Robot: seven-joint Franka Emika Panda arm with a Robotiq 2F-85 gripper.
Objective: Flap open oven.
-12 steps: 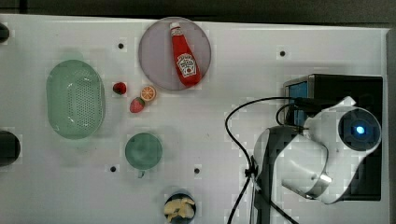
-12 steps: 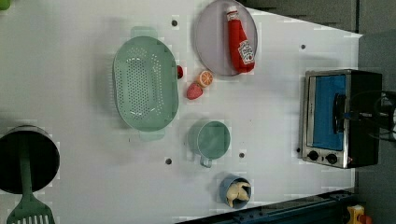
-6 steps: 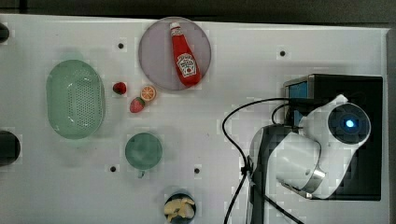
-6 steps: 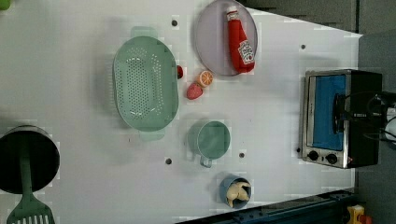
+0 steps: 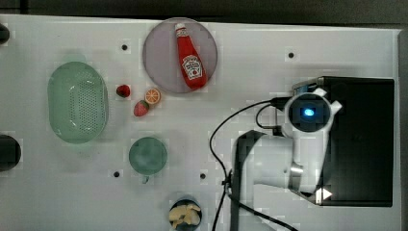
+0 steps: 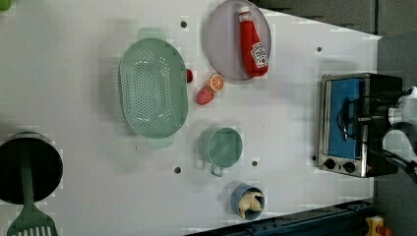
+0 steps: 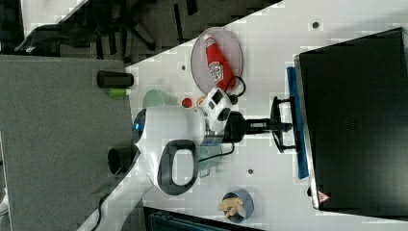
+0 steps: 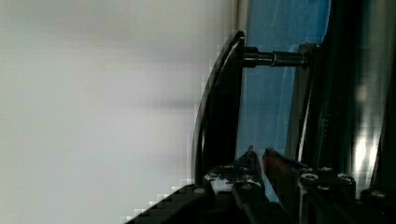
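Note:
The black oven stands at the top view's right, its blue glass door facing the table's middle. The door has begun to tip open from the silver front frame. In the right view my gripper reaches past the black bar handle to the door. In the wrist view my gripper is shut, its fingertips sitting in the gap between the handle and the glass. My arm covers the oven's front from above.
A purple plate holds a ketchup bottle. A green colander, strawberries, an orange half, a teal cup and a bowl of chips lie to the top view's left. A cable trails beside the arm.
My wrist has shifted to the top view's left and slightly up, from above the oven's body to above its front edge.

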